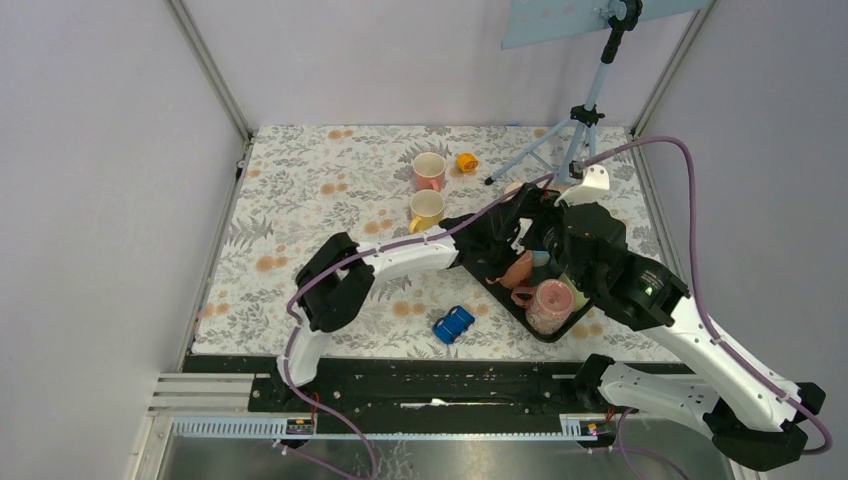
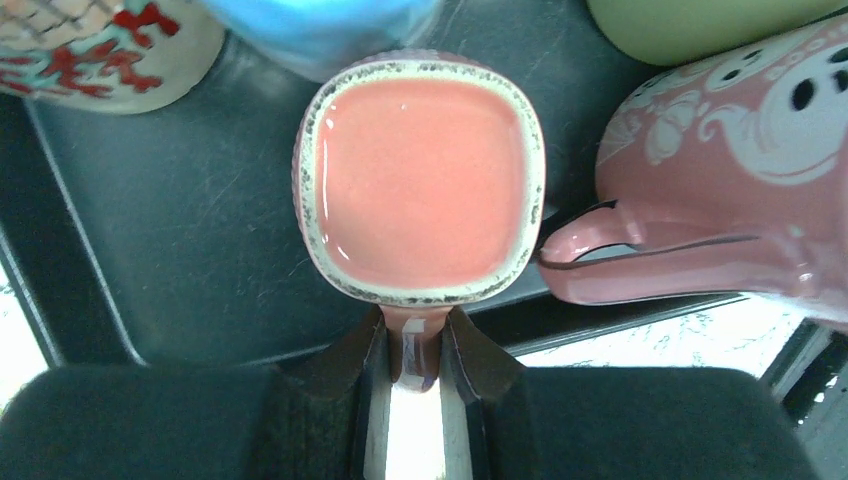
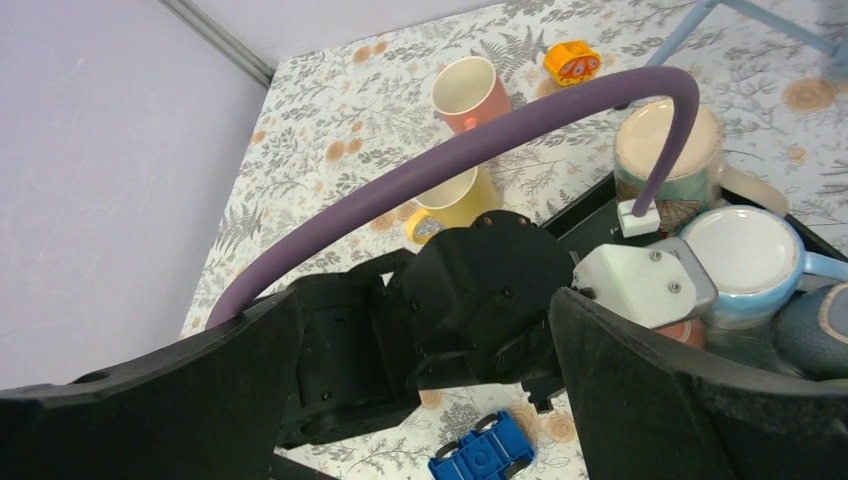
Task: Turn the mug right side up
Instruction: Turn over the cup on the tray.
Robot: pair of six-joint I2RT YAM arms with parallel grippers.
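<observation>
A salmon-pink mug (image 2: 420, 180) with a speckled cream rim sits in the black tray (image 2: 180, 260); its flat pink face points at the left wrist camera. My left gripper (image 2: 415, 350) is shut on the mug's handle, which sits squeezed between both fingers. From above, this mug (image 1: 516, 268) lies at the tray's left side, under the left gripper (image 1: 500, 258). My right gripper (image 3: 425, 400) is open and empty. It hovers above the left arm (image 3: 470, 300).
The tray (image 1: 520, 318) also holds a pink patterned mug (image 2: 740, 170), a light-blue mug (image 3: 745, 255) and a floral mug (image 3: 665, 150). On the tablecloth stand a pink mug (image 1: 429, 170), a yellow mug (image 1: 427, 208), an orange toy (image 1: 467, 161), a blue toy car (image 1: 453, 324) and a tripod (image 1: 580, 120).
</observation>
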